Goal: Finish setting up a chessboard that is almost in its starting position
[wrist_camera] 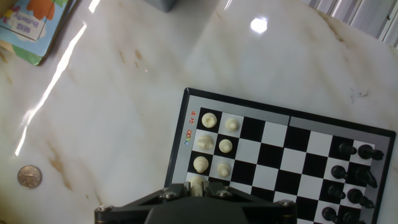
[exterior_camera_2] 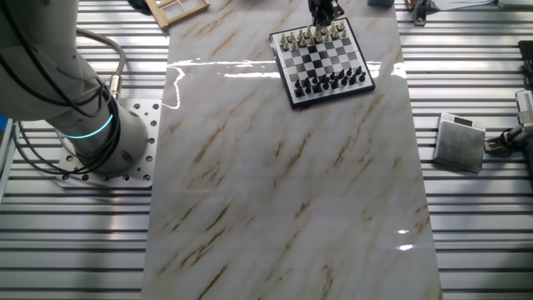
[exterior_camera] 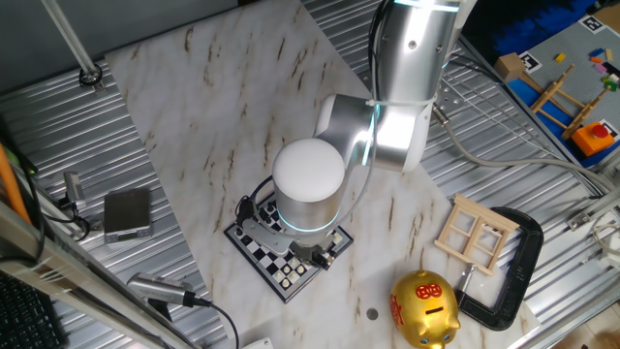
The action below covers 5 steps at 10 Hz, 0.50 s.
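The chessboard (exterior_camera_2: 323, 60) lies at the far end of the marble slab, with cream pieces (exterior_camera_2: 315, 37) on its far rows and black pieces (exterior_camera_2: 333, 82) on its near rows. My gripper (exterior_camera_2: 323, 15) is down over the cream side. In the hand view the board (wrist_camera: 273, 143) fills the lower right. My gripper (wrist_camera: 198, 186) is at the bottom edge, its jaws closed on a cream piece (wrist_camera: 197, 182) at the board's edge row. In the other fixed view my arm hides most of the board (exterior_camera: 284, 273) and the gripper.
A golden piggy bank (exterior_camera: 424, 308), a pale wooden lattice (exterior_camera: 475, 233) and a black clamp (exterior_camera: 518, 267) lie right of the board. A grey box (exterior_camera: 127, 213) sits on the ribbed table to the left. A coin (wrist_camera: 28, 177) lies on the marble.
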{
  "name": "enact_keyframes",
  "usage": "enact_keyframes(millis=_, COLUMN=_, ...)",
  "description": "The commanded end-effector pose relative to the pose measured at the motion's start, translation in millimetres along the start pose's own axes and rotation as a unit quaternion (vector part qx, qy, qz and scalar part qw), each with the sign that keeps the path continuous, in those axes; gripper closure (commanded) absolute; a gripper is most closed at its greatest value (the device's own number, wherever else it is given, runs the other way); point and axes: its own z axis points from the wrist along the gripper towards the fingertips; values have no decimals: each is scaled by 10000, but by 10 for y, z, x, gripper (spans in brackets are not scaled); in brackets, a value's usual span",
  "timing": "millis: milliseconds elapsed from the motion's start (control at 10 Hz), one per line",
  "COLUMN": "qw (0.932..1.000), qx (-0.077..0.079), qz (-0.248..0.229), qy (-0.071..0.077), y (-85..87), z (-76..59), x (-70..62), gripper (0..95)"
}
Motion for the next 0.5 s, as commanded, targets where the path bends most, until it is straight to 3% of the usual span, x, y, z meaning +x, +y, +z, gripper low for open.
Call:
enact_keyframes(millis=100, qw=10000, qx=-2, qz=-3, qy=-3, y=-1, z=2, x=-3, gripper=950)
enact_keyframes(millis=500, qw=10000, qx=-2, qz=-16, qy=-2, y=-2, z=10, x=4, gripper=950)
